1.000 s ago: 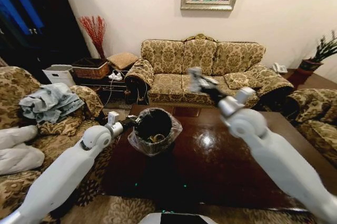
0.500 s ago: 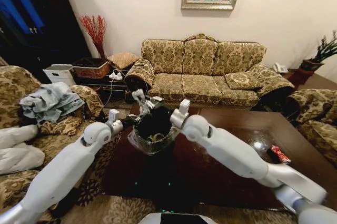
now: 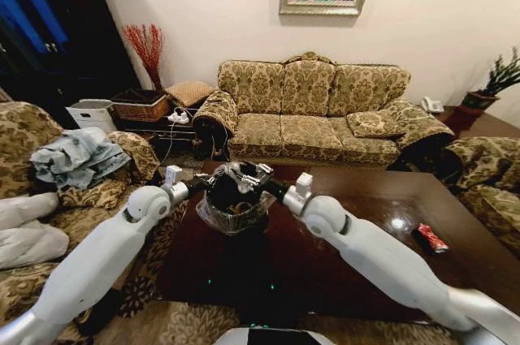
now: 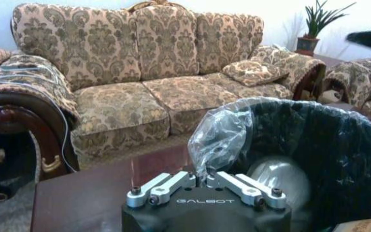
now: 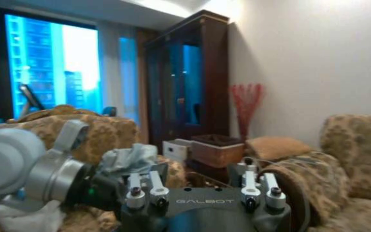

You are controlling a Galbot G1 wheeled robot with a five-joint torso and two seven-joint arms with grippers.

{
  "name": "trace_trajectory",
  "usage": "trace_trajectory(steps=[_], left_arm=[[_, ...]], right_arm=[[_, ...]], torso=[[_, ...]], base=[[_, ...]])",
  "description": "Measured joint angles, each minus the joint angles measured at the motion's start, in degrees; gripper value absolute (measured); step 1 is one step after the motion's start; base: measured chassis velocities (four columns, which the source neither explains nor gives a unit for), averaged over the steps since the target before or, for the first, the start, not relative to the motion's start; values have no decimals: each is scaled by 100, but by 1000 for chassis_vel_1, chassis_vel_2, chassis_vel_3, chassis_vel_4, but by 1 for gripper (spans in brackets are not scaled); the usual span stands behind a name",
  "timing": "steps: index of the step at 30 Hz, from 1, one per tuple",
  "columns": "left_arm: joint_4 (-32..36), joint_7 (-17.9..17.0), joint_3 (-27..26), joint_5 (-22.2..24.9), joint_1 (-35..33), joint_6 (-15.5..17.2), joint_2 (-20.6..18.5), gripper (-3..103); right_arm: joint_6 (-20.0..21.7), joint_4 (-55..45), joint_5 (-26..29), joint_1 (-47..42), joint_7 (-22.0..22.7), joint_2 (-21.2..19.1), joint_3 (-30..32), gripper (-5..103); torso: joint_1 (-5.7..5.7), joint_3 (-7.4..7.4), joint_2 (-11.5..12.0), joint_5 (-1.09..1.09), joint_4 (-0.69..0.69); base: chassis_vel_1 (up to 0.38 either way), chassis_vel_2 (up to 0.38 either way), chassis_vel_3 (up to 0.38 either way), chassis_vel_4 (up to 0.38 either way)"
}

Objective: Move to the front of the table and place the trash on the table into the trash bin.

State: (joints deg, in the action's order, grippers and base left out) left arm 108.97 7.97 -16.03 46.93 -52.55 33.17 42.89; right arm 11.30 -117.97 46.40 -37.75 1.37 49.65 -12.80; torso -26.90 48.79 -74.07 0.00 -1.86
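Note:
The black trash bin (image 3: 210, 217) with its clear liner stands on the left part of the dark brown table (image 3: 349, 268). My left gripper (image 3: 201, 186) is shut on the liner's rim (image 4: 219, 137), as the left wrist view (image 4: 205, 178) shows. A clear plastic piece of trash is dropping into the bin, and a tan item (image 3: 241, 212) lies inside. My right gripper (image 3: 245, 173) hovers just above the bin's mouth, open and holding nothing (image 5: 198, 187). A red can (image 3: 431, 238) lies on the table at the right.
A patterned sofa (image 3: 313, 109) stands behind the table, and armchairs flank it, the left one (image 3: 49, 166) with clothes heaped on it. A woven basket (image 3: 140, 105) and a white box (image 3: 91, 113) sit at the back left. A potted plant (image 3: 491, 85) stands back right.
My right arm swung from over the table's far side to the left and down, ending above the bin's mouth. The red can is now uncovered. The left arm held still on the liner.

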Motion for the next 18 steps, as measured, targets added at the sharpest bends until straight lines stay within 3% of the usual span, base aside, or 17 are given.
trace_trajectory(steps=[1,5,6,7,10,11,12,15,16,18], left_arm=[[0,0,0,0,0,0,0,3],[69,-35,-10,2,-17,10,45,3],[69,-35,-10,2,-17,10,45,3],[96,-55,-10,2,-25,18,68,3],[198,-80,-104,-41,-166,13,106,3],[198,-80,-104,-41,-166,13,106,3],[247,-81,-164,-100,-245,-1,118,3],[374,-76,-269,-333,-426,-78,170,3],[374,-76,-269,-333,-426,-78,170,3],[520,-79,-314,-397,-553,-88,214,3]], right_arm=[[0,0,0,0,0,0,0,63],[-105,-229,-103,-368,269,-315,227,85],[-105,-229,-103,-368,269,-315,227,85],[-139,-250,-146,-417,457,-338,299,85],[-105,-411,-173,-830,1436,-461,767,99],[-105,-411,-173,-830,1436,-461,767,99],[14,-502,-205,-1215,1637,-519,1208,100],[259,-640,-589,-2319,1530,-543,2361,100],[259,-640,-589,-2319,1530,-543,2361,100],[390,-761,-770,-2980,1436,-462,3004,100]], torso=[[0,0,0,0,0],[1,0,-1,2,2],[1,0,-1,2,2],[1,-1,-1,1,1],[-2,0,0,0,-2],[-2,0,0,0,-2],[-2,0,0,-1,-2],[0,0,-1,1,2],[0,0,-1,1,2],[2,-1,-2,3,2]], base=[[0,0,0,0],[0,0,0,0],[0,0,0,0],[0,0,0,0],[0,0,0,0],[0,0,0,0],[0,0,0,0],[0,0,0,0],[0,0,0,0],[0,0,0,0]])
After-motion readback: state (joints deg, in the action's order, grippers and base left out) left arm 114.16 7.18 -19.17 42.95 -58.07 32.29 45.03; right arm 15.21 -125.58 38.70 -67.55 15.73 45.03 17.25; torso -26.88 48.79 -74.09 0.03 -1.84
